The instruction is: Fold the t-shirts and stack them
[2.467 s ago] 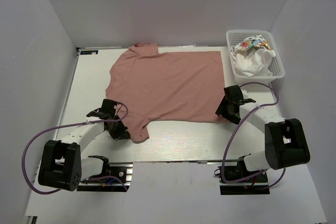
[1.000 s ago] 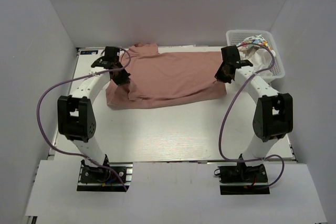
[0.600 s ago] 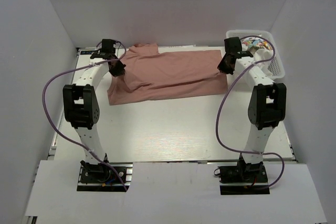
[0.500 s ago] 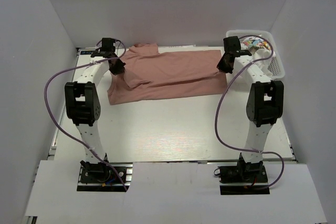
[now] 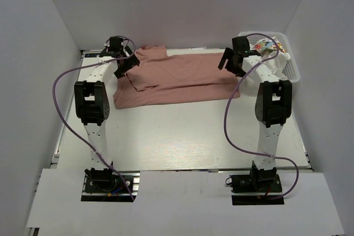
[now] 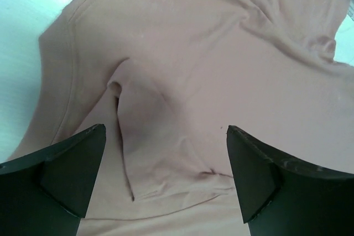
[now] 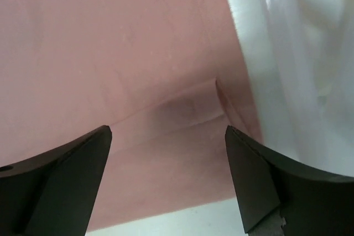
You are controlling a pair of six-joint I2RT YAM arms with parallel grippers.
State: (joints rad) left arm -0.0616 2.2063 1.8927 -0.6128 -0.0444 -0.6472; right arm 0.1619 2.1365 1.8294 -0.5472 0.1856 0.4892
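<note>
**Workpiece position.** The pink t-shirt (image 5: 182, 81) lies on the bench (image 5: 177, 142) toward 12 o'clock. It is doubled over on itself into a wide band that runs from 9 o'clock to 3 o'clock. One sleeve (image 5: 141, 78) lies flat on top of the band near its 9 o'clock end.

**Left arm.** The left pincer (image 5: 123, 66) is positioned over the 9 o'clock end of the shirt. In the left wrist view its fingers (image 6: 61, 175) are spread wide. Only wrinkled pink cloth shows below them, and nothing is gripped.

**Right arm.** The right pincer (image 5: 229, 62) is positioned over the 3 o'clock end of the shirt. Its jaws are also spread wide and empty, above a shallow crease in the cloth.

**Other items.** A basket (image 5: 292, 70) stands at the 2 o'clock corner of the bench, just beside the shirt's 3 o'clock edge. It holds bunched white t-shirts (image 5: 272, 47), one of them showing a multicoloured print.
</note>
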